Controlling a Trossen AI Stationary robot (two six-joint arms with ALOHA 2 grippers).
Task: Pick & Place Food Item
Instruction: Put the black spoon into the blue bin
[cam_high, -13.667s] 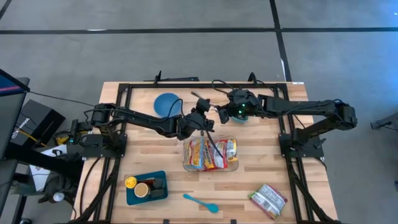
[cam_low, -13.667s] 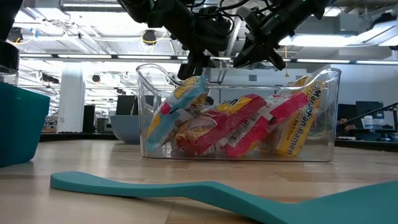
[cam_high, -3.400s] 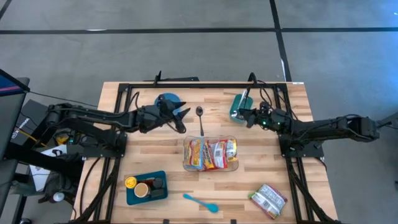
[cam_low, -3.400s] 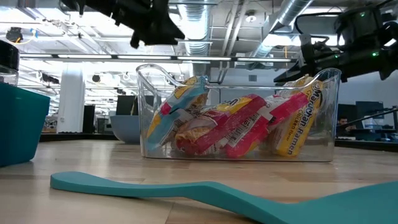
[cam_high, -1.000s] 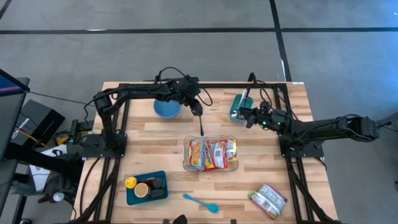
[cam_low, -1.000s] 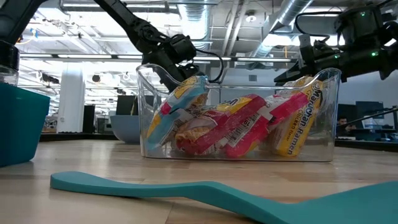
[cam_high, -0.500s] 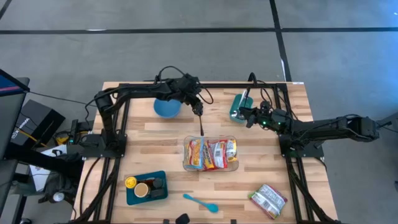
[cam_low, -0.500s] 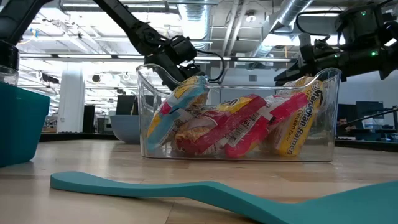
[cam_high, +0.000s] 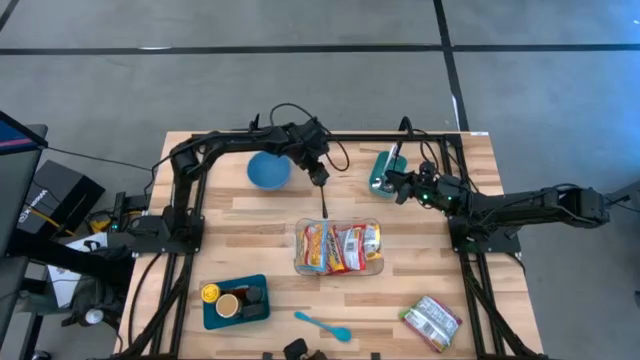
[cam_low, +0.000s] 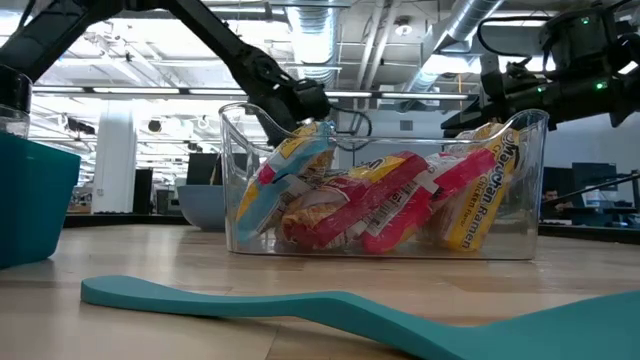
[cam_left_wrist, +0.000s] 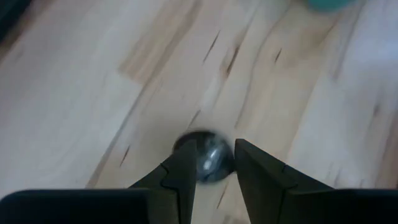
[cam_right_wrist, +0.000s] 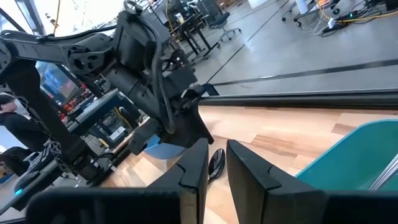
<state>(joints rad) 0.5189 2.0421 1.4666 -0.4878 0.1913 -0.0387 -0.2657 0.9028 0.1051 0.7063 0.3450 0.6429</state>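
Right now the left gripper sits at upper centre of the high view, its fingers narrowly spread on either side of the bowl of a metal spoon lying on the wooden table — contact isn't clear. The spoon's handle runs down toward a clear bin at frame centre, packed with ramen packets. Just left of the gripper is a blue bowl. The right gripper hovers right of centre beside a teal container — fingers nearly together, holding nothing.
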